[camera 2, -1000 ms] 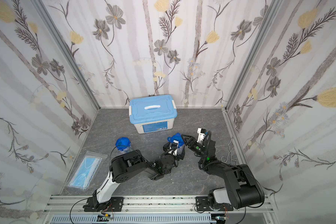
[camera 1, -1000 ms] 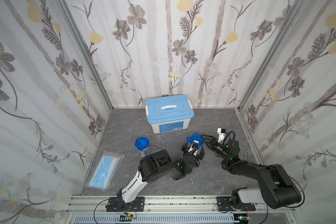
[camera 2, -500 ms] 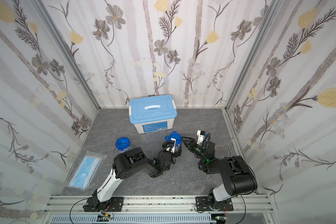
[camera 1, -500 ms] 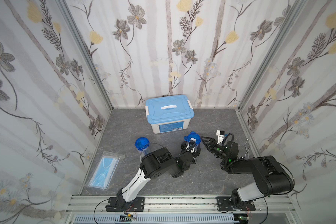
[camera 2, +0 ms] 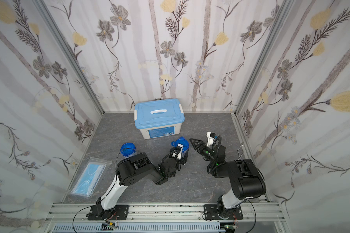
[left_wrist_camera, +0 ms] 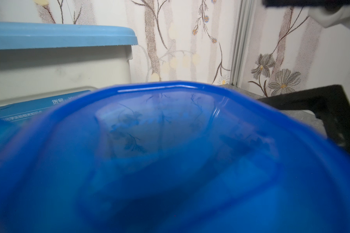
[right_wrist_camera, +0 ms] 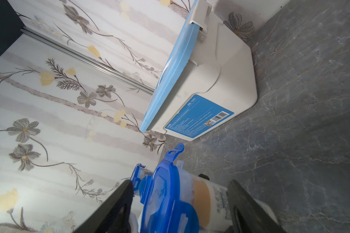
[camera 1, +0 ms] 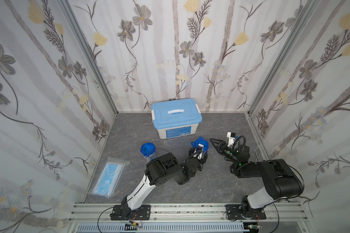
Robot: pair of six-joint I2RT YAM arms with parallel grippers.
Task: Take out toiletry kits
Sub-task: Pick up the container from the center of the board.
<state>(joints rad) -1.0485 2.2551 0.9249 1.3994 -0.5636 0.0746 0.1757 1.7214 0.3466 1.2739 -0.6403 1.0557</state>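
Note:
Two toiletry kits stand on the grey floor as translucent cups with blue tabbed lids. One cup [camera 1: 147, 148] [camera 2: 127, 149] stands alone, left of centre. At the other cup [camera 1: 200, 144] [camera 2: 181, 145], my left gripper [camera 1: 198, 153] [camera 2: 179, 155] sits low against its body. How tightly those jaws close is hidden, because the blue lid [left_wrist_camera: 170, 161] fills the left wrist view. My right gripper [camera 1: 213, 142] [camera 2: 193, 142] [right_wrist_camera: 180, 181] is open just right of that cup, with its lid [right_wrist_camera: 166, 197] showing between the fingers.
A large white box with a light-blue lid [camera 1: 176, 115] [camera 2: 159, 113] [right_wrist_camera: 220, 70] stands at the back wall, close behind the cups. A clear bag of blue masks [camera 1: 107, 177] lies at the left. A bent wire [camera 1: 258, 151] lies by the right wall.
The right arm's rear links have folded upward and inward while its gripper stays beside the cup. The left gripper remains at the same cup, which has barely shifted.

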